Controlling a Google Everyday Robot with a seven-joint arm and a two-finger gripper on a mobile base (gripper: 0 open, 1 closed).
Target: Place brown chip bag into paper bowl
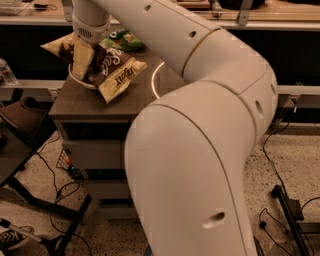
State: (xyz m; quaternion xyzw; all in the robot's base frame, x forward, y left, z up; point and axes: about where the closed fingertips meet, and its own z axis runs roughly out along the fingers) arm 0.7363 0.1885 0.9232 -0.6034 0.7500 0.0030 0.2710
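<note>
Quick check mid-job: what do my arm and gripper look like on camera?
The arm is bulky, smooth cream-white shells, rounded, with thin joint seams and small dark oval recesses; no outside cables show. A slotted vent marks the wrist. The pale cream gripper sits top left, over the crinkly brown chip bag at the round off-white paper bowl.

At 10 o'clock, a dark wooden cabinet (90, 102) with drawers, and a bright ring of light (156, 80) reflected on its top. Just over that top, at 11 o'clock, the gripper (82, 60). Along 12 o'clock, a pale wooden counter (280, 12), dark underneath. From 3 to 8 o'clock, speckled floor (295, 160) with black cables (50, 167). At 7 o'clock, black stand legs (55, 220).
</note>
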